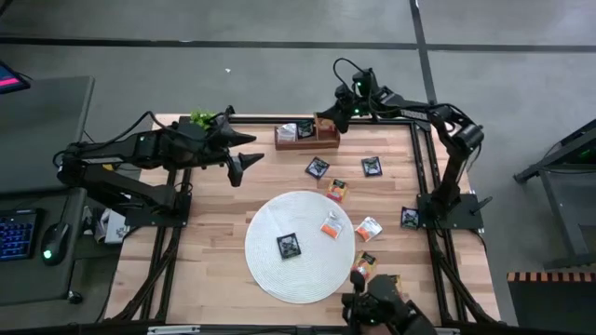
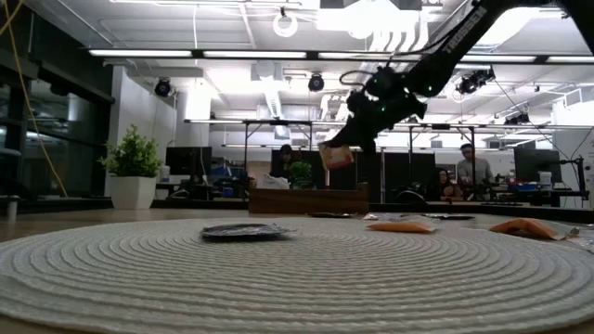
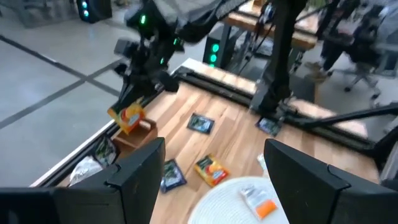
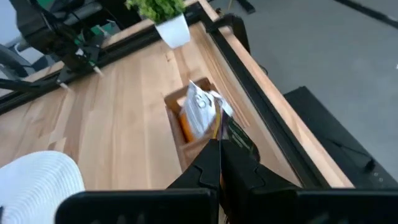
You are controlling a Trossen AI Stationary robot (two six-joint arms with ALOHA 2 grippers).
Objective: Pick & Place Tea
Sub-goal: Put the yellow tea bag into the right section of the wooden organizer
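Right gripper (image 1: 328, 119) pinches red-orange tea sachet (image 3: 127, 117) above wooden tray (image 1: 307, 140). Lower squarely into end compartment before release. Left gripper (image 1: 244, 149) waits nearby, jaws wide, empty.

Overhead downward, table-level across — both share round mat (image 1: 300, 246), wrists close

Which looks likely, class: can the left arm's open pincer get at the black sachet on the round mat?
Probably yes: the left pincer is open and empty, and the black sachet lies flat and uncovered on the mat.
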